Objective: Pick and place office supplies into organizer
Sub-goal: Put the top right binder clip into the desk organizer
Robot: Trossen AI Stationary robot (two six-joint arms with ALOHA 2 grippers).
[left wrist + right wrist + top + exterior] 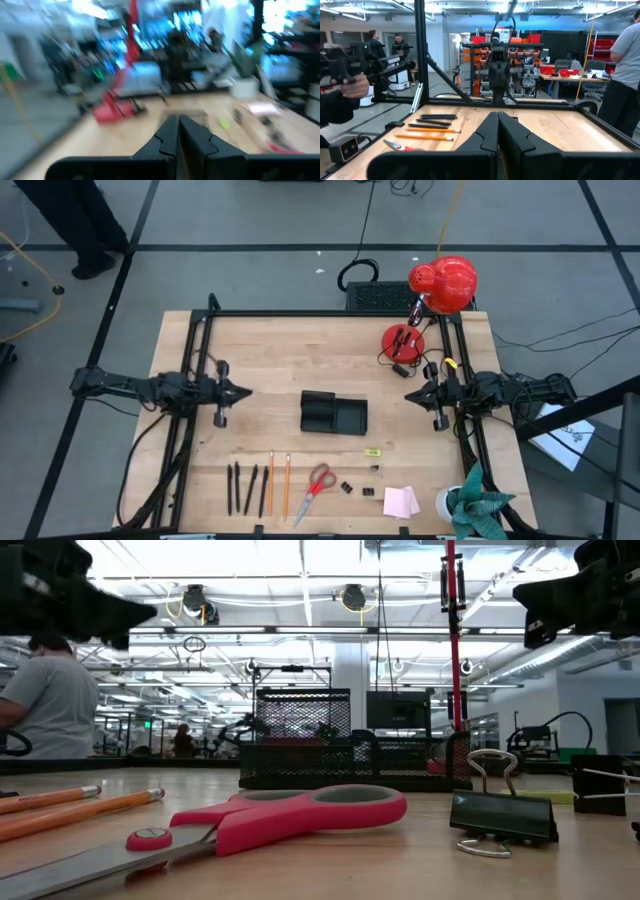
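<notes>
Left tool (243, 391), right tool (410, 396): both pinched closed, empty, flanking organizer (333, 413) mid-surface. Scissors (316, 484), pens (240, 488), pencils (278, 483) along near edge. Likely light, stiff, thin, slippery; pinch mid-shaft; scissors at pivot.

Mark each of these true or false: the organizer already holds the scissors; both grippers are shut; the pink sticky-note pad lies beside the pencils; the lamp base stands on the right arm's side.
1. The organizer holds the scissors: false, they lie on the table near its front edge.
2. The left gripper and right gripper are shut: true.
3. The pink sticky-note pad lies beside the pencils: false, the scissors and clips lie between.
4. The red lamp base stands on the right arm's side: true.
</notes>
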